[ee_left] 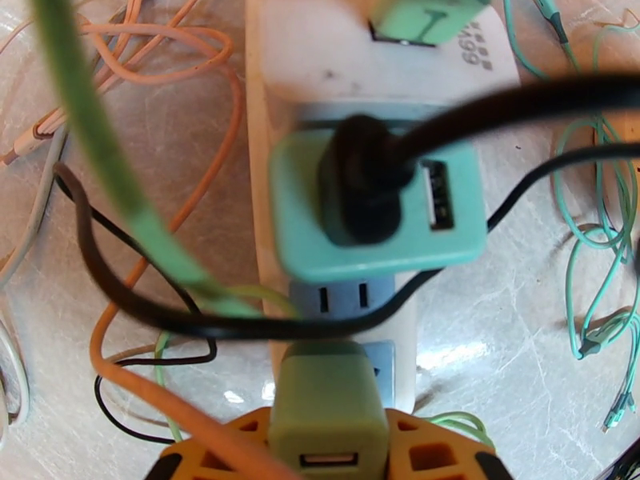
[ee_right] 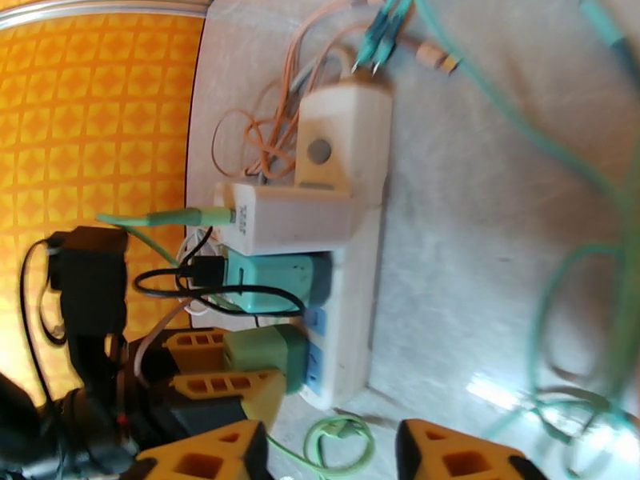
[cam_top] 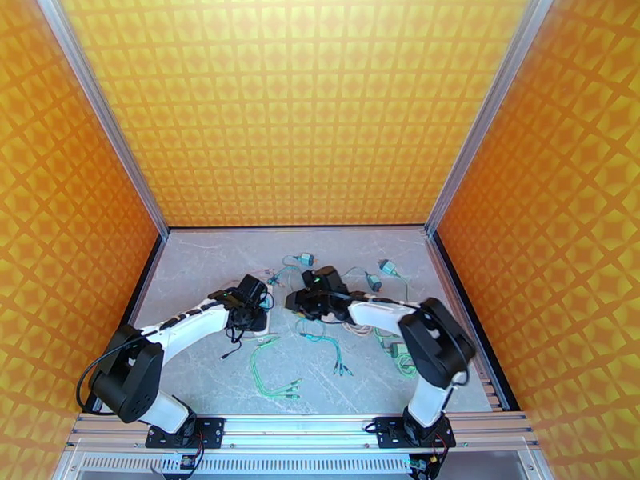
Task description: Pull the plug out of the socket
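The green plug [ee_left: 326, 394] sits in the end outlet of the white power strip [ee_right: 362, 258], pinched by the left gripper [ee_left: 326, 454] ready for pulling, while the right gripper [ee_right: 328, 456] hangs spread near the strip's end, likely to brace it.

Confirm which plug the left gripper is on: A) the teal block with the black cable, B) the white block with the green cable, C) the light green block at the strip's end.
C: in the left wrist view the left gripper has an orange finger on each side of the light green block, which sits in the end socket of the power strip.
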